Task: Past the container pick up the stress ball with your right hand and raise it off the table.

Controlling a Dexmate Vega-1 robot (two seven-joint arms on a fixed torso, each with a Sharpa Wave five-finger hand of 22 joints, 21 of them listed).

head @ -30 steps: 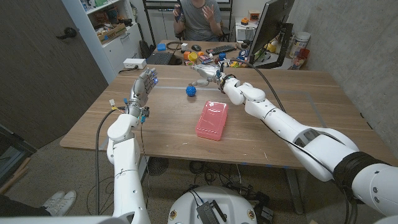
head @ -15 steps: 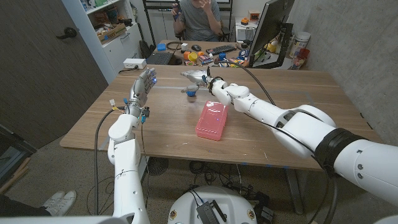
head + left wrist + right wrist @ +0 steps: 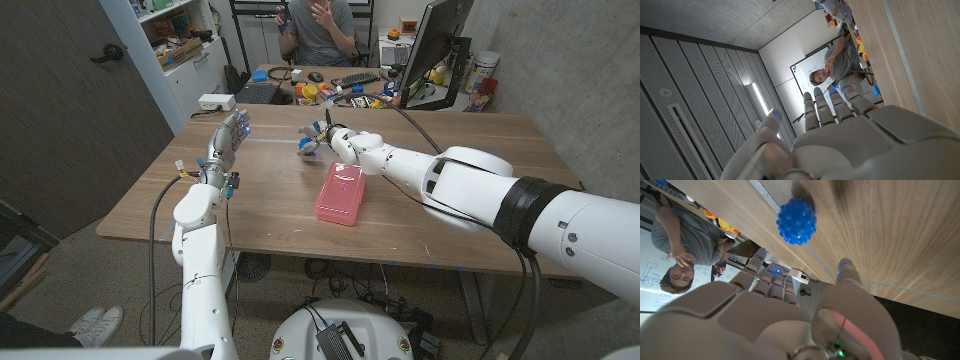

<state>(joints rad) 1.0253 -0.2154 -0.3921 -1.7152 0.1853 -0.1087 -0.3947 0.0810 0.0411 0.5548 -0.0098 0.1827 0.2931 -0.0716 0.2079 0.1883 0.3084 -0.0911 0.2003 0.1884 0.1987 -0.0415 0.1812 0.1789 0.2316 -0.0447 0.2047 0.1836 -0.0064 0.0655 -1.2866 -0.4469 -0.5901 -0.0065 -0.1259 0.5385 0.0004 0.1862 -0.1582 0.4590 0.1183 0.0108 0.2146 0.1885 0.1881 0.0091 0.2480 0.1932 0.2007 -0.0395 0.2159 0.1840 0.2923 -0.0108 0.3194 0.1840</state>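
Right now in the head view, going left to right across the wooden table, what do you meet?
Left hand → right hand, over the stress ball → pink container. The blue ball shows by the right hand's fingers in the right wrist view.

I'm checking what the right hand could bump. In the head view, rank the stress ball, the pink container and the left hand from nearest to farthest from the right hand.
1. The stress ball: right at the right hand, on its fingers' side.
2. The pink container: on the table toward the robot, beside the forearm.
3. The left hand: raised, well across the table to the robot's left.
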